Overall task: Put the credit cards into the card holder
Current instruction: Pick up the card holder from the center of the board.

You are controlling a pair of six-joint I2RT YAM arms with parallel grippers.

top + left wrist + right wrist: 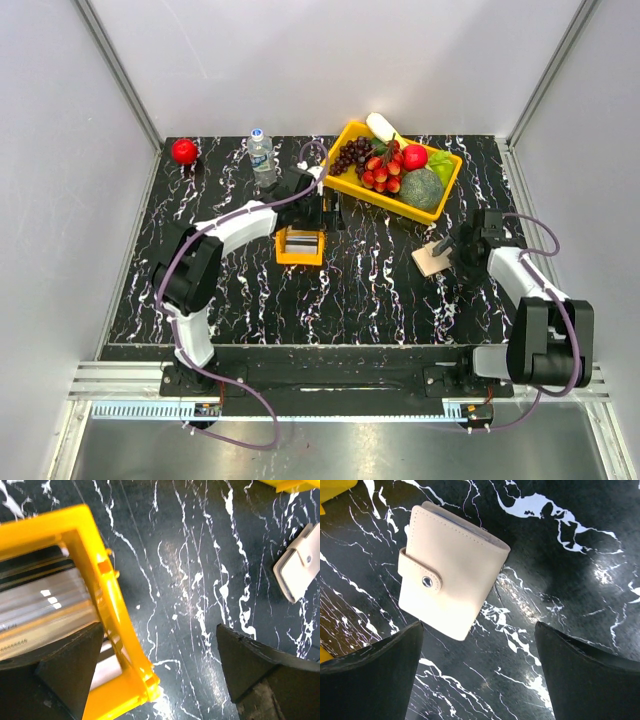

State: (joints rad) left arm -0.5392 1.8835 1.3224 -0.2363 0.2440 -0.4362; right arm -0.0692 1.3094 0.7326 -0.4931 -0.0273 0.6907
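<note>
Fingers [375, 675] on your right gripper [477, 625] are spread wide and aren't holding anything. The card holder [452, 570] lies flat on the black marbled table [380, 290] just ahead of that gap, a bit toward the left-hand finger in the wrist view. It's folded shut with the snap tab done up. I can't tell from either view how far above it the fingertips are.

Your left gripper [157, 630] is wide open too, and it's straddling one wall of the small orange tray [105, 580]. One finger is over the inside of the tray and the other is over bare table. The credit cards [45, 600] are in that tray, a silvery stack catching the light. Whether the inner finger is actually touching them, I can't say.

From the top camera, the tray is near the middle of the table and the card holder is well off to the right of it. Behind them there's a yellow bin [370, 196] of fruit and veg, a water bottle [261, 155] and a red fruit [184, 151] in the far left corner.
</note>
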